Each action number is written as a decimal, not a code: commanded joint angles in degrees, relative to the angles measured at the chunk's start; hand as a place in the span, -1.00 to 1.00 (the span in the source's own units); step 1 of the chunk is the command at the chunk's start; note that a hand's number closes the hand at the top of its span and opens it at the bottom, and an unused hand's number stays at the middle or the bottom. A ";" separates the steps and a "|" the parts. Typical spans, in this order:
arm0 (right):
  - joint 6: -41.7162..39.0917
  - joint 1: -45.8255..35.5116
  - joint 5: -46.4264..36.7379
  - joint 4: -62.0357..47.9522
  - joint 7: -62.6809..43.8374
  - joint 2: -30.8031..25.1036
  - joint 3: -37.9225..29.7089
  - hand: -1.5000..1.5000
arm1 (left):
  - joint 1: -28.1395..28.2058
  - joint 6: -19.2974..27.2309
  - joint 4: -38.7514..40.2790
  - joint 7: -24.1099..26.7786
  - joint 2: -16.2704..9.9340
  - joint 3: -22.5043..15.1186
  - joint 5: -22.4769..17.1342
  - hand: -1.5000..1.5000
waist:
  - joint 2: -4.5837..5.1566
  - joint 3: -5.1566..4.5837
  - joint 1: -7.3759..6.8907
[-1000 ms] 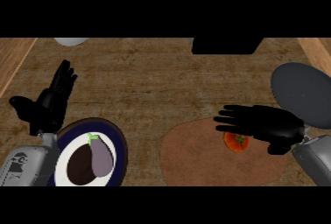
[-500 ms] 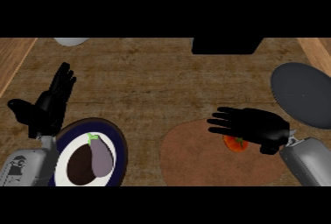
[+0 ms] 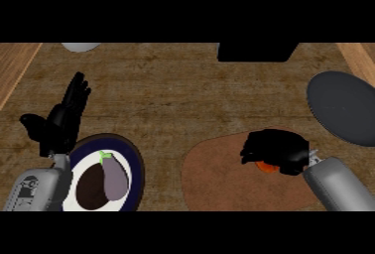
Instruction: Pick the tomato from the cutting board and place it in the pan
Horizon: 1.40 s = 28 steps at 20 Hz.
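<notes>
Right black hand (image 3: 277,150) curled around the red-orange round tomato (image 3: 267,167) on the brown rounded cutting board (image 3: 219,178); dark grey round pan (image 3: 344,106) well apart; left black hand (image 3: 62,121) resting, fingers straight.

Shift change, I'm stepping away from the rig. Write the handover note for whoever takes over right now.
Right hand: fingers curled down over the tomato on the cutting board; only a sliver of red shows beneath it.
Left hand: open, fingers up, resting at the left beside the plate with the eggplant.
Pan: far right, nothing in it.
Done: hand is on the tomato.
Left: lift it, carry it right to the pan, release.
</notes>
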State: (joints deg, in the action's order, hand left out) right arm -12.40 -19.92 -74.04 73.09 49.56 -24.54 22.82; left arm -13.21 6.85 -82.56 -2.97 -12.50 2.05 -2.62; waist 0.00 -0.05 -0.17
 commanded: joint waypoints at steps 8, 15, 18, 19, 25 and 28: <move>5.53 -1.84 -5.07 -5.22 5.31 4.36 -1.42 1.00 | 0.42 -0.72 -2.62 -2.24 1.58 -0.16 1.87 0.00 | 0.03 0.06 -0.05; -5.43 21.24 2.15 2.41 -14.24 1.19 -12.86 1.00 | 4.67 -1.25 -2.31 -0.36 -1.01 4.03 -0.67 0.00 | -1.06 -0.18 5.17; -3.16 28.73 4.45 13.79 -19.29 3.78 -15.45 1.00 | 3.94 -1.54 -2.88 -1.65 -1.71 4.58 -1.09 0.00 | -1.04 -0.12 4.52; -3.12 29.89 6.32 19.14 -19.88 4.65 -16.63 1.00 | 1.63 -0.95 -1.16 -1.24 -1.98 4.64 -0.14 0.00 | -0.83 -0.14 4.79; -3.04 36.77 19.89 40.40 -19.25 6.51 -27.72 1.00 | 5.04 -1.74 -2.70 0.87 -0.79 3.84 -0.46 0.00 | -0.77 -0.09 3.64; -6.93 40.30 27.33 48.97 -21.01 7.66 -33.08 1.00 | 3.78 -0.40 -2.61 0.01 -0.69 3.30 1.15 0.00 | -0.56 -0.06 3.07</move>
State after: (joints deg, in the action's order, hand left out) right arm -15.65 15.55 -54.67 110.93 30.37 -17.71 -4.18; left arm -9.38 5.89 -85.11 -3.20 -13.41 5.72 -2.38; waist -0.79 -0.16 3.40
